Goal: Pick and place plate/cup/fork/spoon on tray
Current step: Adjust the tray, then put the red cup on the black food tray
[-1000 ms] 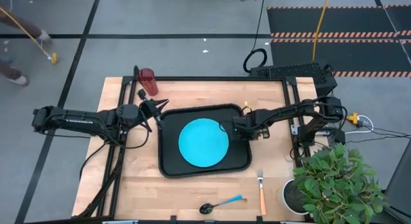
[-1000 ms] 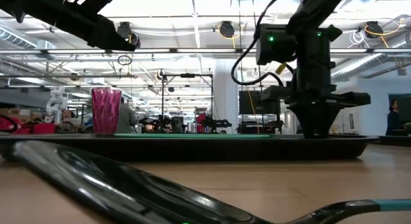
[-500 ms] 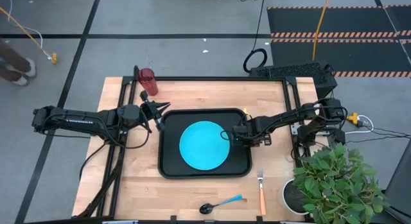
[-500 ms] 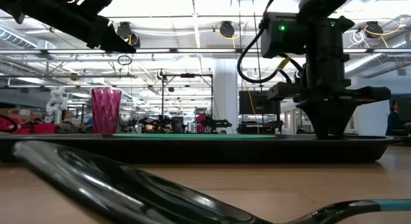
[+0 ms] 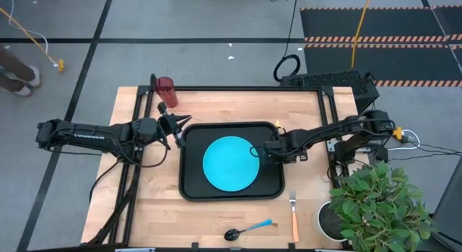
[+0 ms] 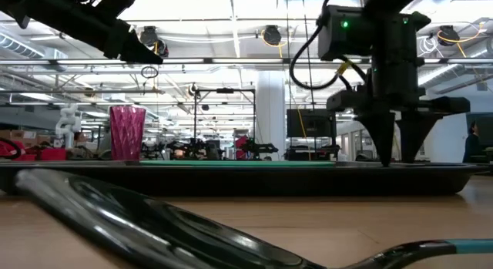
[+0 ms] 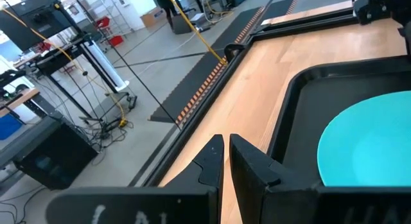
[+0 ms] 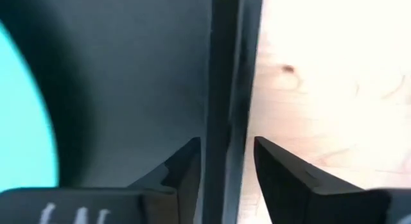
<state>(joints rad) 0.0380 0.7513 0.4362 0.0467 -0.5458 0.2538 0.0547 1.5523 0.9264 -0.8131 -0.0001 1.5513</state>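
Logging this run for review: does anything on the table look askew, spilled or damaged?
Nothing stands out. The plate lies flat inside the tray, the cup stands upright at the table's far left corner, and the fork and spoon lie on the wood near the front edge.

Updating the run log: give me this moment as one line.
round cyan-blue plate: on black rectangular tray | right tool: open, straddling tray rim | left tool: shut, beside tray | cup, fork, spoon: on table

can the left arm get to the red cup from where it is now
Probably yes. The cup stands upright on bare table just beyond the left gripper, which is shut by the tray's corner; nothing lies between them.
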